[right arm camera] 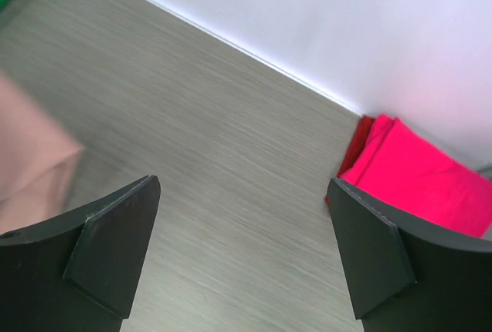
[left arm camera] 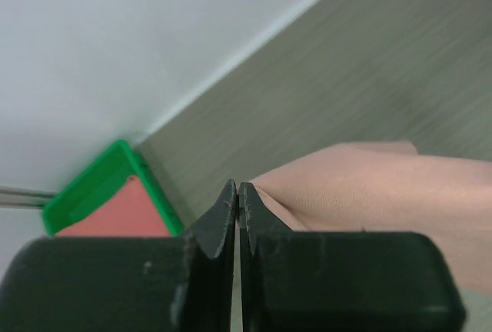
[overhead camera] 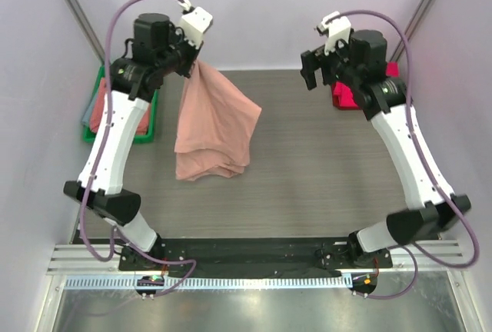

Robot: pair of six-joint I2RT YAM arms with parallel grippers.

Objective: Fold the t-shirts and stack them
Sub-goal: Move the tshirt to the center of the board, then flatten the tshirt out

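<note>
One salmon-pink t-shirt (overhead camera: 213,121) hangs vertical, creased, bottom bunched; left gripper (left arm camera: 237,194) pinches its top, right gripper (right arm camera: 244,186) gapes wide.

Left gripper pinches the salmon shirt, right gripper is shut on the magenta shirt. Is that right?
No. The left gripper does pinch the salmon shirt, but the right gripper is open and holds nothing; the magenta shirt lies ungripped beyond it, as the right wrist view shows.

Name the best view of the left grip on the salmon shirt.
Left wrist: left gripper shut on the salmon shirt, close up. Top external shows it hanging whole; right wrist, only a blurred corner.
</note>
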